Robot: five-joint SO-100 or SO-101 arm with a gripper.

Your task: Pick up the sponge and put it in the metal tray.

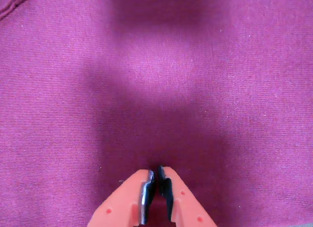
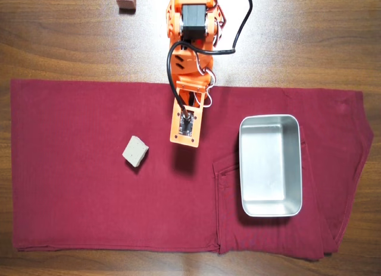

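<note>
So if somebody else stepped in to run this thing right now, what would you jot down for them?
End effector: shut, empty, hanging over bare dark red cloth.
Small grey-beige foam sponge: on the cloth, left of the arm in the overhead view, untouched.
Shiny rectangular metal tray: on the cloth to the right, empty.
Done: nothing yet.
Left: open, grasp the sponge, carry it over and drop it in the tray.

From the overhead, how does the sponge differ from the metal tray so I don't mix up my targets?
The sponge is a small, matte grey-beige block; the metal tray is far larger, shiny silver and hollow. The sponge sits turned at an angle left of the arm, while the tray lies square to the picture's edges on the right. Both rest on the red cloth, and neither is touched by the gripper.
</note>
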